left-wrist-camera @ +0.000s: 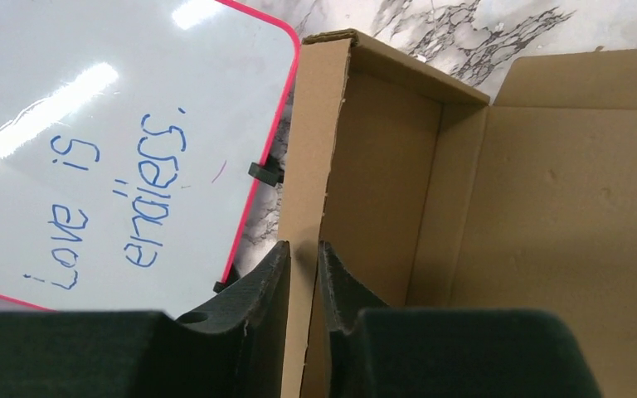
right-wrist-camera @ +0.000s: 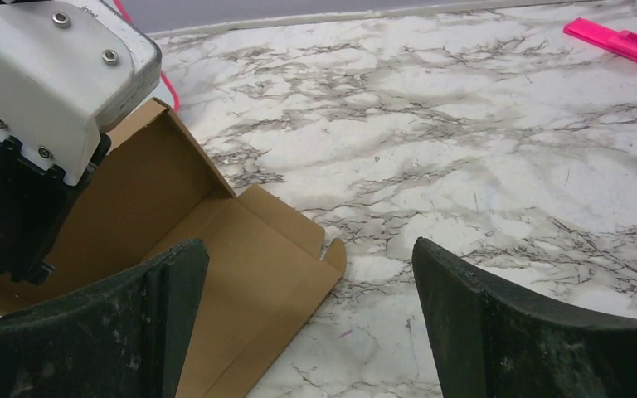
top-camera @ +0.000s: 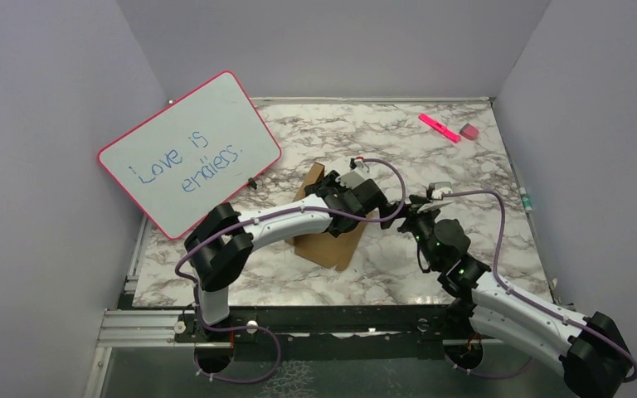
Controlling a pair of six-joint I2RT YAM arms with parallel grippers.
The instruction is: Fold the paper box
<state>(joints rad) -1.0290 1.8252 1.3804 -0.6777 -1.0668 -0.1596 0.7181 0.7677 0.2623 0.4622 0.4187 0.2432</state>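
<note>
Top view: seeing paper box point(top-camera: 325, 240) lying half-formed mid-tabletop point(top-camera: 431, 166), whiteboard point(top-camera: 191, 153) leaning just left of it, both arms converging on the box.

Left wrist: closing on box's upright side wall point(left-wrist-camera: 311, 149) with left tool point(left-wrist-camera: 303, 249), not yet shut on the cardboard. Likely to keep the wall standing along its crease.

Right wrist: holding right tool point(right-wrist-camera: 308, 249) wide open, gripping nothing, hovering well above the table to the right of the box. Probably lining up to raise box's flat flap.

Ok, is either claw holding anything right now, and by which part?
The left claw is still closing on the paper box, its upright side wall between the fingers but not yet gripped. The right claw is open and holds nothing.
</note>
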